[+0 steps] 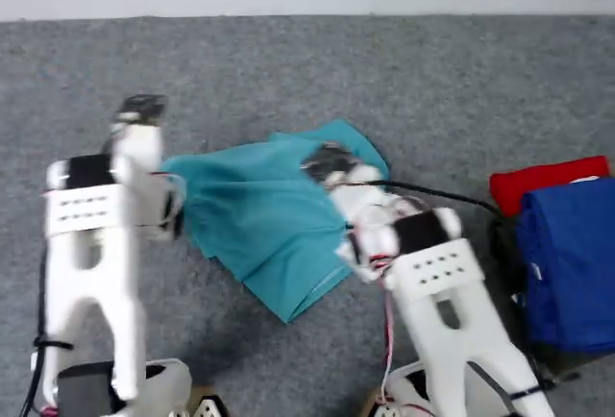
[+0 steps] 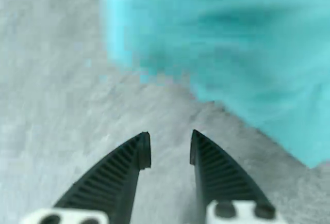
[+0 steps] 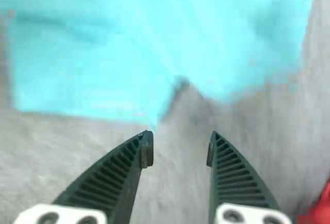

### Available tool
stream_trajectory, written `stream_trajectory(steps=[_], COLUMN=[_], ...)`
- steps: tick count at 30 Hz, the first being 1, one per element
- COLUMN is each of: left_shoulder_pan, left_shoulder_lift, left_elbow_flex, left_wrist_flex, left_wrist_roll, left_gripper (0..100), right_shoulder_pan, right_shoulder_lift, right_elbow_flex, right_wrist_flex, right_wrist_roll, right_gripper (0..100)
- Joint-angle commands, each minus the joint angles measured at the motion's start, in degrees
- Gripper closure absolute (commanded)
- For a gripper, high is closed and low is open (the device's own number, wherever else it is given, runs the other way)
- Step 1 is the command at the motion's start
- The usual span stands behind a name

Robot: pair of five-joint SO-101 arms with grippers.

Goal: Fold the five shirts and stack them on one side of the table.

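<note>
Teal fabric shirt (image 1: pixel 264 210) lies rumpled mid-table between both arms. The left gripper (image 2: pixel 170 149) and right gripper (image 3: pixel 178 149) hover spread and empty at its edges. Folding seems underway; next, each must pinch an edge.

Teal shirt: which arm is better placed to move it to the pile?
Right, probably: the right pincer is open by the teal shirt edge, its arm beside the blue shirt and red shirt.

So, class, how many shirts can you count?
4: a teal shirt lies centre, a blue shirt far right, a red shirt just behind it, a dark olive one under the blue. Others may be hidden.
</note>
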State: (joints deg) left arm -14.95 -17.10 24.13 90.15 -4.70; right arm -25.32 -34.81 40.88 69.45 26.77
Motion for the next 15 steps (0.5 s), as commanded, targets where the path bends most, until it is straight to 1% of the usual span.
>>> stream_trajectory(steps=[1, 4, 7, 9, 15], left_shoulder_pan=[-8.2, -12.0, -12.7, -12.4, -12.4], left_shoulder_lift=[-0.6, -0.5, -0.4, -0.4, -0.3], left_elbow_flex=[-2.2, -2.2, -2.2, -2.1, -2.1], left_wrist_flex=[2.0, 2.0, 2.1, 2.1, 2.1], left_wrist_roll=[0.4, 0.4, 0.4, 0.4, 0.5], left_gripper=[88, 88, 88, 88, 88], right_shoulder_pan=[-9.5, -15.3, -21.5, -25.0, -30.4], right_shoulder_lift=[4.4, 14.3, 25.6, 32.6, 47.3], right_elbow_flex=[-5.5, -7.8, -12.9, -17.0, -27.3], right_wrist_flex=[-0.6, -2.2, -2.7, -2.5, -2.2], right_wrist_roll=[-1.1, -1.6, -4.7, -5.3, -5.5], right_gripper=[81.9, 81.9, 81.7, 81.8, 81.8])
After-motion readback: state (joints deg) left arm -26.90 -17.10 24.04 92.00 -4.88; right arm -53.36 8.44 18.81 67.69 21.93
